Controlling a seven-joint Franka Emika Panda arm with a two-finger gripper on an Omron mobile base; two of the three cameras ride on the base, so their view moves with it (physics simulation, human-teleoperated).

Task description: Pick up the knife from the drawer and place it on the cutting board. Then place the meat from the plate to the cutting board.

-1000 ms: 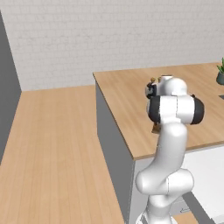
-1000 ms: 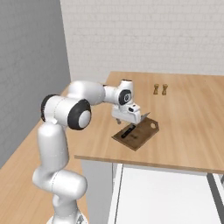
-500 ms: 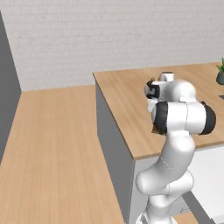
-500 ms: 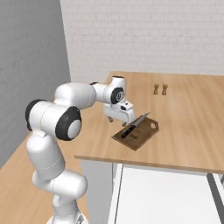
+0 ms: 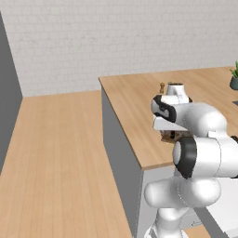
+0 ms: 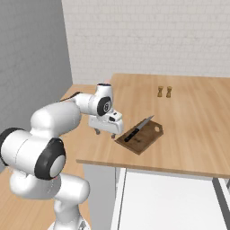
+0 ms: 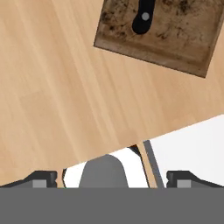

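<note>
The knife (image 6: 138, 129), black handle and grey blade, lies diagonally across the dark brown cutting board (image 6: 140, 135) near the counter's front edge. My gripper (image 6: 104, 133) hovers just left of the board, pointing down at the bare counter, open and holding nothing. In the hand view the cutting board (image 7: 175, 37) sits at the top with the knife (image 7: 143, 16) handle's end on it, and my fingertips (image 7: 40, 177) stand wide apart at the bottom. The drawer (image 6: 179, 202) is pulled out below the counter, white inside. The meat and the plate are out of view.
Two small wooden shakers (image 6: 164, 92) stand at the back of the wooden counter (image 6: 202, 126). A potted plant (image 5: 234, 79) is at the counter's far right. The counter's left edge (image 5: 122, 125) drops to the floor close by my hand.
My gripper has moved off the cutting board to its left, toward the counter's edge. The knife stays lying on the board.
</note>
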